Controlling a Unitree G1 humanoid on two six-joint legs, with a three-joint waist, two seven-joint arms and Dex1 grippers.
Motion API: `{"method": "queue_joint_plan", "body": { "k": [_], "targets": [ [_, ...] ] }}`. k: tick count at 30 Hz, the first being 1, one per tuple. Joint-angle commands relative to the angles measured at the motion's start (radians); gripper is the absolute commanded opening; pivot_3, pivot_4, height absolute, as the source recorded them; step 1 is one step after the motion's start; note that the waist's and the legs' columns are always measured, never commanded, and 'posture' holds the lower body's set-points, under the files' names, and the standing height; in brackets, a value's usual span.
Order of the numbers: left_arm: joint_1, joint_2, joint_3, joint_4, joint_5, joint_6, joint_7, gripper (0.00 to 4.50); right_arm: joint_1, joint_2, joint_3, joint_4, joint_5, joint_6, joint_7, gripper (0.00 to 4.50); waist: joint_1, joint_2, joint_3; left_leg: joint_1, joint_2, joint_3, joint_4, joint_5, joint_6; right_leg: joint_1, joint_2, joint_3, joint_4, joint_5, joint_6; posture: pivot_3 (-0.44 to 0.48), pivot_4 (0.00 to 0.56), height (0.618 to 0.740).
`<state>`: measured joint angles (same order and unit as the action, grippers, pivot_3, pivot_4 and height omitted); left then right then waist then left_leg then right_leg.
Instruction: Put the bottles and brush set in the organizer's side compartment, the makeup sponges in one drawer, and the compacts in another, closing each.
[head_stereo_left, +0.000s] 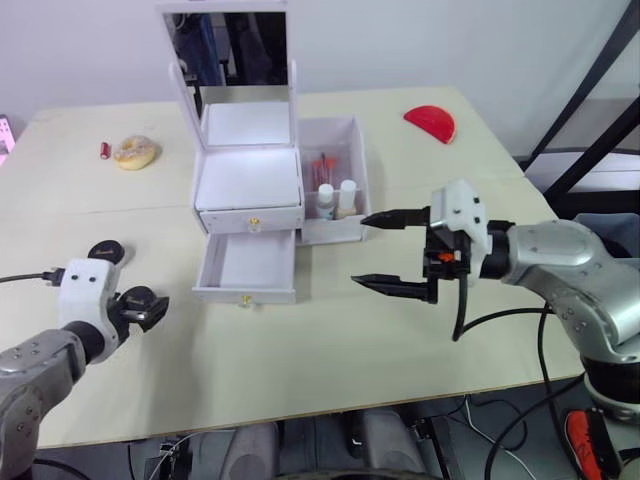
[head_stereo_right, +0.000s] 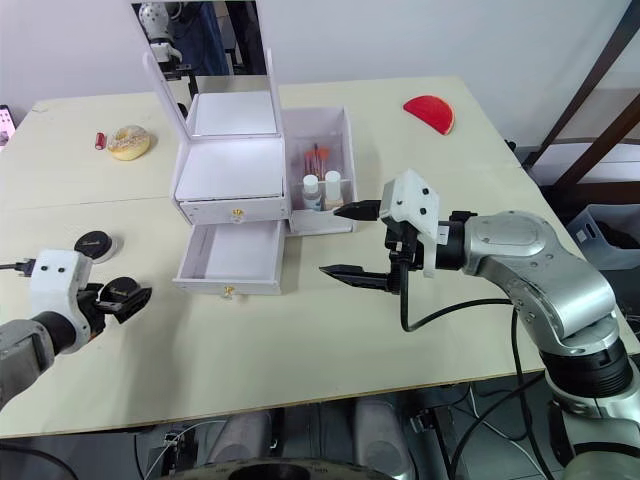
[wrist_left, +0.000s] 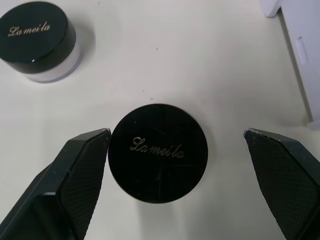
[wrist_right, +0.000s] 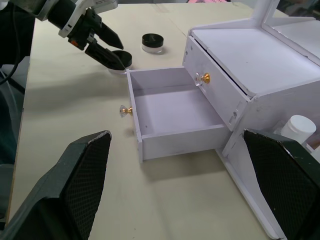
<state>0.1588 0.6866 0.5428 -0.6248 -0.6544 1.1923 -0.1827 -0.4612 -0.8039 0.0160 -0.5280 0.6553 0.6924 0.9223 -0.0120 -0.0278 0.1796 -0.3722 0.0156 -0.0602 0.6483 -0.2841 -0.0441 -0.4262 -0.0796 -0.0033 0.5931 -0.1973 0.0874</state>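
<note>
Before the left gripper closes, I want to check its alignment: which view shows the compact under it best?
The left wrist view: the compact sits lid-up between the open left gripper fingers. The eye views show it small beneath the gripper; the right wrist view shows it distant, beside the open drawer.

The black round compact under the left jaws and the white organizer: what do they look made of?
The black round compact looks like glossy moulded plastic: smooth lid with faint reflections and gold script lettering. The white organizer seems to be matte painted board or plastic, judging by flat panels with square edges; which one is unclear. Its drawer knobs look like clear glass or plastic on gold-toned metal bases.
</note>
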Motion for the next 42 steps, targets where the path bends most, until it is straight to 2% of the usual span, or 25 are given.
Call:
{"method": "queue_joint_plan", "body": {
  "k": [1,12,15,17,18,25,31,36,39,42],
  "targets": [
    [-0.021,0.010,0.024,0.006,0.023,0.002,-0.001,4.48,-0.008,0.003,-0.017,-0.035,0.015,-0.002,-0.006,4.50,0.000,0.000,0.000,0.000,0.000,0.000,0.000,0.000,0.000,0.000,0.000,0.000,0.000,0.000,0.000,0.000,0.150,0.739],
    [-0.046,-0.007,-0.016,-0.006,0.022,0.044,-0.018,4.48,-0.004,0.004,-0.019,-0.046,0.021,0.004,-0.019,4.50,0.000,0.000,0.000,0.000,0.000,0.000,0.000,0.000,0.000,0.000,0.000,0.000,0.000,0.000,0.000,0.000,0.150,0.739],
    [-0.052,-0.011,-0.014,-0.006,0.022,0.055,-0.017,3.64,-0.002,0.002,-0.020,-0.049,0.022,0.005,-0.022,4.50,0.000,0.000,0.000,0.000,0.000,0.000,0.000,0.000,0.000,0.000,0.000,0.000,0.000,0.000,0.000,0.000,0.150,0.739],
    [-0.054,-0.014,-0.012,-0.006,0.022,0.060,-0.017,2.64,-0.001,0.002,-0.021,-0.051,0.023,0.006,-0.024,4.50,0.001,0.000,0.000,0.000,0.000,0.000,0.000,0.000,0.000,0.000,0.000,0.000,0.000,0.000,0.000,0.000,0.150,0.739],
    [-0.055,-0.012,-0.014,-0.006,0.024,0.059,-0.018,2.57,-0.002,0.002,-0.022,-0.050,0.023,0.007,-0.024,4.50,0.001,0.000,0.000,0.000,0.000,0.000,0.000,0.000,0.000,0.000,0.000,0.000,0.000,0.000,0.000,0.000,0.150,0.739],
    [-0.068,0.016,-0.005,-0.015,0.038,0.058,-0.032,2.58,-0.006,-0.002,-0.024,-0.048,0.025,0.007,-0.023,4.50,0.000,0.000,0.000,0.000,0.000,0.000,0.000,0.000,0.000,0.000,0.000,0.000,0.000,0.000,0.000,0.000,0.150,0.739],
    [-0.094,0.098,0.020,-0.044,0.042,0.048,-0.081,2.58,-0.011,-0.007,-0.027,-0.042,0.024,0.005,-0.016,4.50,0.001,-0.001,0.000,-0.001,0.000,0.000,0.000,0.000,0.000,-0.001,0.000,0.000,0.000,0.000,0.000,0.000,0.150,0.739],
    [-0.207,0.255,0.084,-0.036,-0.070,0.046,-0.269,2.58,-0.020,-0.011,-0.027,-0.044,0.022,0.006,-0.012,4.50,0.000,-0.001,0.001,-0.001,0.000,0.000,0.000,0.000,0.000,-0.001,0.000,0.000,0.000,0.000,0.000,0.000,0.150,0.739],
    [-0.244,0.338,0.063,0.009,-0.115,0.003,-0.402,2.58,-0.025,-0.012,-0.026,-0.044,0.020,0.005,-0.012,4.50,-0.001,0.000,0.001,-0.001,0.000,0.001,0.000,0.000,0.000,-0.001,-0.001,0.000,0.000,0.000,0.000,0.000,0.150,0.739],
    [-0.287,0.381,0.017,0.052,-0.172,-0.033,-0.522,2.58,-0.023,-0.013,-0.027,-0.049,0.018,0.003,-0.012,4.50,-0.004,0.000,0.001,-0.001,0.000,0.001,-0.001,0.000,0.000,-0.002,-0.001,0.000,0.000,-0.001,0.001,0.000,0.150,0.739]
  ]
}}
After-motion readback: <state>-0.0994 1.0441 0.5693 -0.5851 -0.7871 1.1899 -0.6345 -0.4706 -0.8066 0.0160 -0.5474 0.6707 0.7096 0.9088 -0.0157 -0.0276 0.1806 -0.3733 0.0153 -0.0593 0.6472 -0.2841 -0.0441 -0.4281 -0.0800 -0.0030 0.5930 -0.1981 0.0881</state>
